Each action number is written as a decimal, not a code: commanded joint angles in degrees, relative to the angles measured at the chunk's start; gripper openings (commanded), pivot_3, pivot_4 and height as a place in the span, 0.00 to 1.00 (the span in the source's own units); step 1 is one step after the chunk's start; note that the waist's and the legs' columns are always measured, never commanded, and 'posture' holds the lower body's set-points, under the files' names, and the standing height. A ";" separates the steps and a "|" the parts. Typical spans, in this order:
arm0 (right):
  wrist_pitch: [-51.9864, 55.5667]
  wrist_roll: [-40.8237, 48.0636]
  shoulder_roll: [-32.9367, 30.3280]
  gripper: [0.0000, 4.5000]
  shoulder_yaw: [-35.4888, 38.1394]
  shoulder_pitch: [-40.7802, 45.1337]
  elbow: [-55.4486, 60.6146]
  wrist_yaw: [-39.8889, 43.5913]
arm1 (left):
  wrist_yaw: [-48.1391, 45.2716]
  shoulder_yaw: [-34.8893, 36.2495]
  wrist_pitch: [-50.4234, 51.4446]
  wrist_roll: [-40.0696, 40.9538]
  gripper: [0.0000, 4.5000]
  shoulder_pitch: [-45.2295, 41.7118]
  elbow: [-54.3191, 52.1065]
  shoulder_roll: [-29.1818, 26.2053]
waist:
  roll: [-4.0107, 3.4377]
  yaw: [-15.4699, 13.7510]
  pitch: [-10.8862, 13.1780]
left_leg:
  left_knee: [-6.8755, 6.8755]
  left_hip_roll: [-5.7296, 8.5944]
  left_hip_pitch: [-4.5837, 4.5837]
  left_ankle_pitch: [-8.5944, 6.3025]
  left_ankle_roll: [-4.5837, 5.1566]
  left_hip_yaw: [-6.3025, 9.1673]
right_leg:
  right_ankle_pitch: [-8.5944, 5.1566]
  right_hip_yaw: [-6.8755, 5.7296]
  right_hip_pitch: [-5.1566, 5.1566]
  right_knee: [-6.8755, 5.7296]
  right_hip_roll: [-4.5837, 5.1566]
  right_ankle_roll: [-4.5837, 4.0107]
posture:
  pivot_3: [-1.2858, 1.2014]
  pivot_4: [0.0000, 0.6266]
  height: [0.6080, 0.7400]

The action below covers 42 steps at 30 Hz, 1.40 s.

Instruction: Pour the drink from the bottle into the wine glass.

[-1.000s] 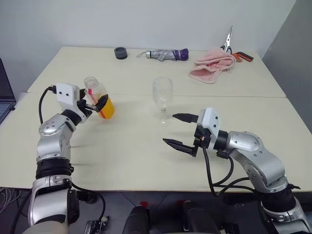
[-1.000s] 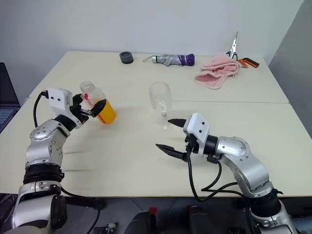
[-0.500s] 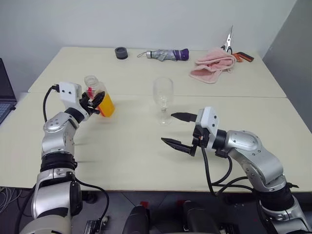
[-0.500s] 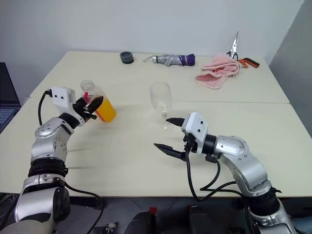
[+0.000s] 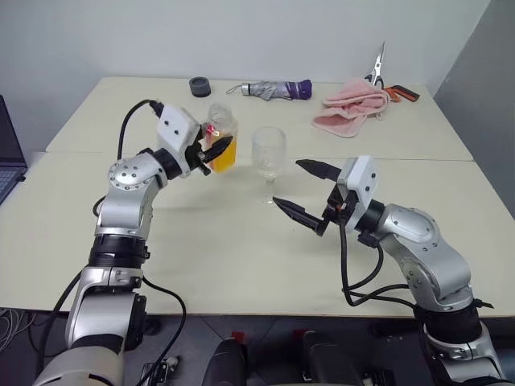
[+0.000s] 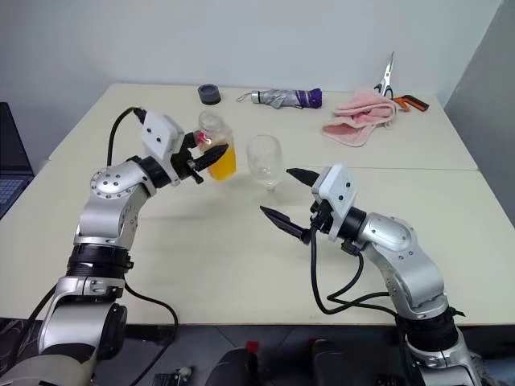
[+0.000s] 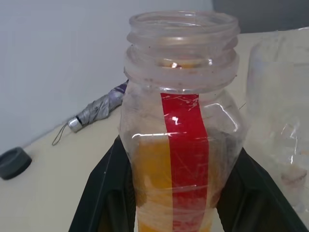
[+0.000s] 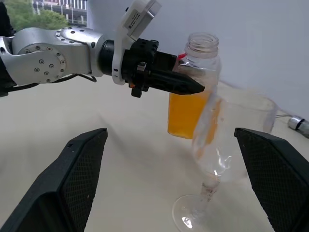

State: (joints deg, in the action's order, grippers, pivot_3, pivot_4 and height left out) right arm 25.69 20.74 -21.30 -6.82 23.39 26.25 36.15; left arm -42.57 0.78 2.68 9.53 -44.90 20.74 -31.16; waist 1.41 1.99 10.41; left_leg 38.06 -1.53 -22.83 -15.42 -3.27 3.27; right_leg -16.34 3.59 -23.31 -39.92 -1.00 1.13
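My left gripper [image 5: 211,149] is shut on the bottle [image 5: 221,135], a clear, uncapped bottle with a red stripe, and holds it upright just left of the wine glass [image 5: 269,154]. The orange drink [image 5: 224,155] fills the bottle's lower half. In the left wrist view the bottle [image 7: 182,121] stands between my black fingers [image 7: 104,193], its mouth open, with the glass [image 7: 282,96] beside it. The empty glass stands on the table. My right gripper [image 5: 290,183] is open, in front of and right of the glass; its fingers [image 8: 72,179] frame the glass [image 8: 227,130] and bottle [image 8: 195,87].
At the table's far side lie a dark round cap [image 5: 199,86], a folded umbrella [image 5: 269,88], a pink towel [image 5: 350,108], scissors and an orange-and-black tool. A seam [image 5: 418,159] runs across between two joined tables. A laptop edge [image 5: 6,153] shows at far left.
My left gripper closed on the bottle, lifted it and carried it right, from standing near the table's left to upright beside the glass. My right gripper rose a little.
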 commanded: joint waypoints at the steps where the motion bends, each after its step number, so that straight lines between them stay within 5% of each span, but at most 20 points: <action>1: -2.54 -0.55 1.75 1.00 1.56 1.28 0.09 -2.52 | 1.29 -1.48 -6.55 -4.41 0.38 -4.66 1.09 -0.46 | 0.00 -0.09 0.00 | 0.00 0.01 -0.01 0.00 0.00 0.00 | 0.00 0.00 0.00 0.00 0.01 0.00 | 0.52 0.24 1.00; 22: 0.79 2.43 -1.06 1.00 3.95 0.73 -0.72 -1.17 | 9.09 -9.66 -36.73 -21.96 0.38 -19.68 27.14 -0.09 | 0.00 -0.14 0.00 | -0.02 0.10 -0.07 -0.01 0.01 -0.02 | 0.00 0.00 -0.03 0.04 0.05 0.00 | 0.52 0.24 1.00; 42: 1.34 6.51 -4.09 1.00 6.41 0.11 0.19 0.82 | 17.81 -14.97 -48.30 -33.83 0.38 -25.85 34.45 -2.03 | 0.01 -0.12 0.01 | -0.02 0.10 -0.07 -0.01 0.02 -0.03 | 0.00 0.00 -0.03 0.02 0.05 0.00 | 0.52 0.24 1.00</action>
State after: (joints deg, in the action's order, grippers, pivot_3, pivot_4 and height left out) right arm 27.35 26.50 -24.87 -1.73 23.23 24.14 37.16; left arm -27.10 -14.47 -43.86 -23.85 -67.86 56.15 -31.84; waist 1.42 1.87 10.41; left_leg 38.04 -1.43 -22.89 -15.43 -3.25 3.24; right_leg -16.34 3.59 -23.35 -39.90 -0.95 1.13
